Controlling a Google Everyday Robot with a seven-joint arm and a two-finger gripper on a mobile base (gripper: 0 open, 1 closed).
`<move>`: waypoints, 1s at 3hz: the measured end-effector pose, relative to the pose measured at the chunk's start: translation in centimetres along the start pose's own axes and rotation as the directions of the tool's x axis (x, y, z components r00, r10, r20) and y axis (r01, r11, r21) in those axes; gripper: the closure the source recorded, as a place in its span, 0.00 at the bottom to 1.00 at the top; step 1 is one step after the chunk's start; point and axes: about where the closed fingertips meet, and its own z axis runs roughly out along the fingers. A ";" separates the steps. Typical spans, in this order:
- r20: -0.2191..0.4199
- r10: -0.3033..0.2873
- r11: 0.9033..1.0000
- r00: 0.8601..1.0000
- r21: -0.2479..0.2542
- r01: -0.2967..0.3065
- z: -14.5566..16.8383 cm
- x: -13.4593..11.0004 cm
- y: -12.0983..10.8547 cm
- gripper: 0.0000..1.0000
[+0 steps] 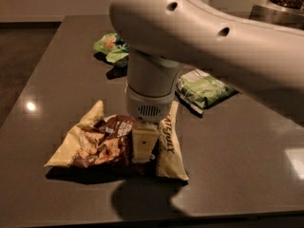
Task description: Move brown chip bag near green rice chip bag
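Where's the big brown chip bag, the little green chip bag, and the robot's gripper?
brown chip bag (102, 144), camera view, on its crinkled brown front.
green rice chip bag (110, 47), camera view, its bright green middle.
gripper (144, 151), camera view, its tip, down on the brown chip bag.

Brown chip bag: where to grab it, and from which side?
From straight above, on the puffed, crumpled middle of the brown chip bag. It lies flat on the table, so its thin edges likely offer little for a side grip. The end effector is down on the bag, right of its centre.
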 end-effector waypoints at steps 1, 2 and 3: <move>0.003 0.003 1.000 1.000 0.004 -0.003 -0.6 -1.0 -1.8 0.60; 0.018 0.017 1.000 1.000 0.022 -0.017 -1.9 -2.6 -4.7 0.83; 0.041 0.043 0.998 0.998 0.039 -0.045 -3.2 -4.2 -8.1 1.00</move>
